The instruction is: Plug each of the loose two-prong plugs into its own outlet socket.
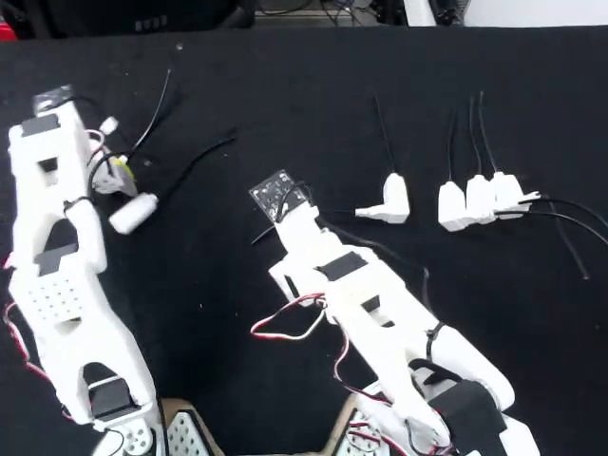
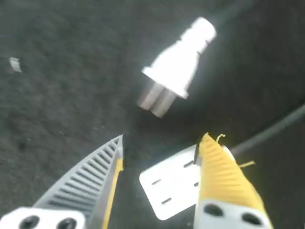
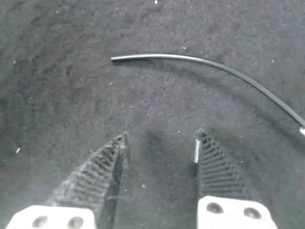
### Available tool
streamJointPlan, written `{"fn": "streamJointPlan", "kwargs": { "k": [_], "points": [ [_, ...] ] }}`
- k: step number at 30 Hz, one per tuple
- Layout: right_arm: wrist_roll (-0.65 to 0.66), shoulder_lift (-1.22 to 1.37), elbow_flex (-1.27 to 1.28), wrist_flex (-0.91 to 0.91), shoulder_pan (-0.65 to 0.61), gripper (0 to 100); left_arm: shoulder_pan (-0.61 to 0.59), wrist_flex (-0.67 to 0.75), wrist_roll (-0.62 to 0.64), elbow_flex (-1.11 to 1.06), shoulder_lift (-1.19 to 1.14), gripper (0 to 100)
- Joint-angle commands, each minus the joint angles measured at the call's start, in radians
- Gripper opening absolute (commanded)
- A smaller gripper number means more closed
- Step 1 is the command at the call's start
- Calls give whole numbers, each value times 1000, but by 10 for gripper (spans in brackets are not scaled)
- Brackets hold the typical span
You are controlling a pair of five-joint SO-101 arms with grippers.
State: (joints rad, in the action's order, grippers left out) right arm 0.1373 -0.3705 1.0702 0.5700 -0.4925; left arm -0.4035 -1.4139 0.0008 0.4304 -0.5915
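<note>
the loose plug (image 2: pixel 177 64) lies just ahead of the left gripper (image 2: pixel 162 140), whose jaws are spread, with its prongs pointing back toward them; the right gripper (image 3: pixel 161 136), also spread, is well apart.

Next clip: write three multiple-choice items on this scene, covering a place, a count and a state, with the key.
1. Where is the white plastic two-prong plug near the left gripper? A on the black cloth; B between its jaws; C in a socket.
2. How many white plastic connector blocks cluster far right in the high view? A one; B three; C six.
3. The right gripper is: A shut on a cable; B open; C shut on a plug.
Key: A, it lies free on the cloth; B, three stand side by side; B, jaws apart over cloth.
</note>
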Motion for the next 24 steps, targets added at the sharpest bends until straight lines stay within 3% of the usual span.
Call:
{"fn": "streamJointPlan", "kwargs": {
  "k": [1,7,15,19,24],
  "points": [
    [8,-36,-4,-21,-15,201,22,-78,-60,68,12,253],
    [8,-36,-7,-21,-15,201,25,-89,-227,91,12,253],
    [8,-36,-4,-21,-14,201,101,-98,-623,107,6,257],
    [8,-36,-4,-21,-14,201,117,-98,-746,102,2,258],
    [8,-36,-4,-20,-14,201,111,-103,-793,82,0,288]
  ]
}}
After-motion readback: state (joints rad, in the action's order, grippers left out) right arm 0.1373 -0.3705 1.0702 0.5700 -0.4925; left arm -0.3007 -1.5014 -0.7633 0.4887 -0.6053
